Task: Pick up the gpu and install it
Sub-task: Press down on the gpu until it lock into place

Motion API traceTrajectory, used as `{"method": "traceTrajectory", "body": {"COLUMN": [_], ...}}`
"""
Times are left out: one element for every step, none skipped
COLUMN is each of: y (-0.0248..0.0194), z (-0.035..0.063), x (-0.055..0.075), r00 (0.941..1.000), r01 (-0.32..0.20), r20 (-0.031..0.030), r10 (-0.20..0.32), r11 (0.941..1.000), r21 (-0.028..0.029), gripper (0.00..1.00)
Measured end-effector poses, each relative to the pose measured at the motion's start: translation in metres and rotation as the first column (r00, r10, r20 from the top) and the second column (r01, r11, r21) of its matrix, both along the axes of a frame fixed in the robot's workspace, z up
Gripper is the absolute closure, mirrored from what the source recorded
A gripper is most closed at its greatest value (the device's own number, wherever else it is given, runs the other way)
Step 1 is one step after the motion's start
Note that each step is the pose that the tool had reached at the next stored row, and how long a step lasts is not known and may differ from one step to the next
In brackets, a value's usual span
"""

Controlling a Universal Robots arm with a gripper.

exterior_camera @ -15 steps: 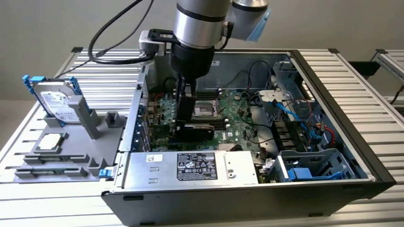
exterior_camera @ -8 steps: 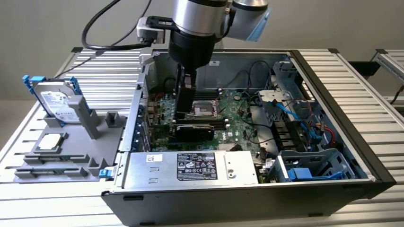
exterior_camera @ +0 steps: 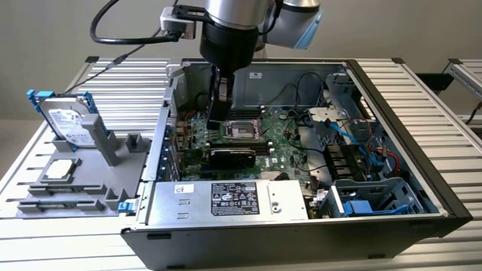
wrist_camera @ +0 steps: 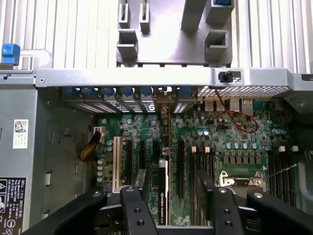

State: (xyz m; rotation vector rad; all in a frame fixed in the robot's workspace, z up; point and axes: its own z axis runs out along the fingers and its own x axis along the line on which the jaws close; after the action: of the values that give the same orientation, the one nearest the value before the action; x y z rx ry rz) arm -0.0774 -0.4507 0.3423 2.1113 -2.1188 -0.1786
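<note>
The gpu (exterior_camera: 229, 153) stands on edge in a slot of the green motherboard (exterior_camera: 283, 149) inside the open computer case. It looks like a low black card just in front of the processor socket (exterior_camera: 241, 129). In the wrist view the gpu (wrist_camera: 164, 191) is seen edge-on, running from the rear slot brackets toward the camera. My gripper (exterior_camera: 218, 116) hangs down into the case above the card. Its black fingers (wrist_camera: 141, 181) straddle the thin card, one on each side, with a gap to the card on both sides. The gripper (wrist_camera: 171, 174) is open and holds nothing.
A grey fixture (exterior_camera: 83, 169) at the exterior view's left carries a silver hard drive in a blue frame (exterior_camera: 64, 121) and a small square chip (exterior_camera: 60, 169). The power supply (exterior_camera: 226, 197), drive cages (exterior_camera: 376, 197), cables and the case's walls (exterior_camera: 169, 113) hem in the motherboard.
</note>
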Motion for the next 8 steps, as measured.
{"method": "traceTrajectory", "body": {"y": [0.0000,0.0000,0.0000,0.0000,0.0000,0.0000,0.0000,0.0000], "z": [0.0008,0.0016,0.0023,0.0034,0.0047,0.0058,0.0066,0.0069], "x": [0.0000,0.0000,0.0000,0.0000,0.0000,0.0000,0.0000,0.0000], "r00": [1.0000,1.0000,1.0000,1.0000,1.0000,1.0000,1.0000,1.0000], "r01": [0.000,0.000,0.000,0.000,0.000,0.000,0.000,0.000], "r20": [0.0000,-0.0001,-0.0001,-0.0002,-0.0001,-0.0001,0.0000,0.0000], "r10": [0.000,0.000,0.000,0.000,0.000,0.000,0.000,0.000], "r11": [1.0000,1.0000,1.0000,1.0000,1.0000,1.0000,1.0000,1.0000], "r21": [0.0005,0.0012,0.0019,0.0027,0.0039,0.0050,0.0059,0.0061], "gripper": [0.51,0.63,0.63,0.69,0.75,0.75,0.80,0.80]}}
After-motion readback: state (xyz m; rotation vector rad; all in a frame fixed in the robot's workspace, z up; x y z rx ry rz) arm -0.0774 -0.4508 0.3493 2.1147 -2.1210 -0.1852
